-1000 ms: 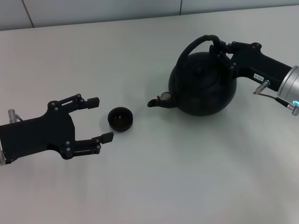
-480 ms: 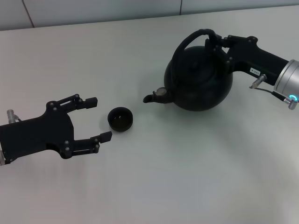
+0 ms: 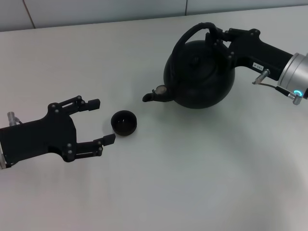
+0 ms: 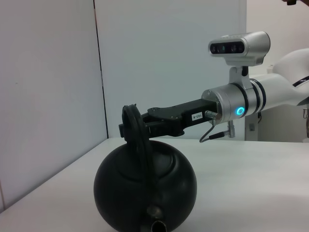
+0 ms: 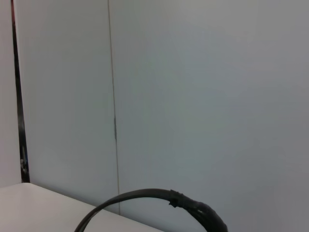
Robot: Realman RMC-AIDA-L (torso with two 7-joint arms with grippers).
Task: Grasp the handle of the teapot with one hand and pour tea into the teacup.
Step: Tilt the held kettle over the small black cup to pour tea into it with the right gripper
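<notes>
The round black teapot (image 3: pixel 198 74) hangs from my right gripper (image 3: pixel 217 39), which is shut on its arched handle (image 3: pixel 192 32). Its spout (image 3: pixel 153 94) points left toward the small dark teacup (image 3: pixel 123 122) on the white table (image 3: pixel 192 168). My left gripper (image 3: pixel 98 121) is open just left of the teacup, one finger on each side of the gap, not touching it. The left wrist view shows the teapot (image 4: pixel 145 191), its handle (image 4: pixel 137 133) and the right gripper (image 4: pixel 126 130) holding it. The right wrist view shows only the handle (image 5: pixel 159 200).
A pale wall (image 3: pixel 96 9) runs along the far table edge. The right arm's silver wrist (image 3: pixel 293 77) reaches in from the right.
My right gripper has carried the teapot left and slightly away from me, bringing the spout closer to the teacup. The left arm has barely moved.
</notes>
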